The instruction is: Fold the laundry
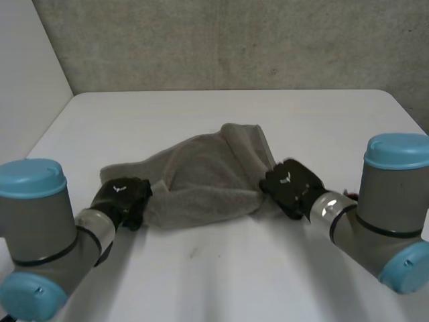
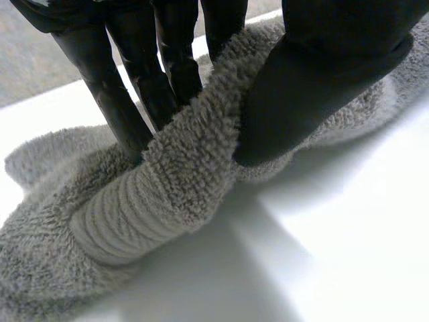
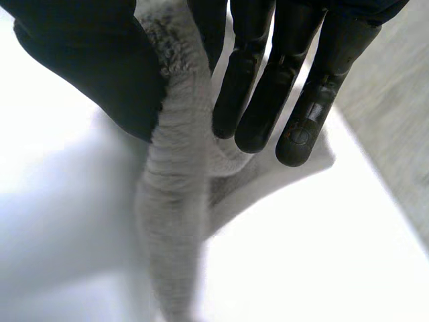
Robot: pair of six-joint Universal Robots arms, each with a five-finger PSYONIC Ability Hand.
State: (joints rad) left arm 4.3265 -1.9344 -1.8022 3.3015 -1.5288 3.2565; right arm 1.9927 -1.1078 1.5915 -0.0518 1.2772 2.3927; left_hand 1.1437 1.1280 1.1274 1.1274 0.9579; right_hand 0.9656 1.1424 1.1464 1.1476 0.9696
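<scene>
You see the grey towel (image 1: pixel 201 178) lying crumpled mid-tabletop (image 1: pixel 221 268). The left hand (image 1: pixel 120 196) clamps its left edge between thumb and fingers (image 2: pixel 107 94). The right hand (image 1: pixel 291 186) clamps its right edge likewise.

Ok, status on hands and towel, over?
Left hand shut on towel, left edge. Right hand shut on right edge. Towel bunched between them on white table, not folded. Nothing in the way.

The left arm (image 1: pixel 40 228) and right arm (image 1: pixel 392 201) are thick grey cylinders with rounded light-blue caps and thin black seam rings. Silver cuffs meet the black left hand (image 1: pixel 120 196) and right hand (image 1: pixel 289 184), each with a small white mark. The fingers (image 3: pixel 244 74) are glossy and round-tipped.
</scene>
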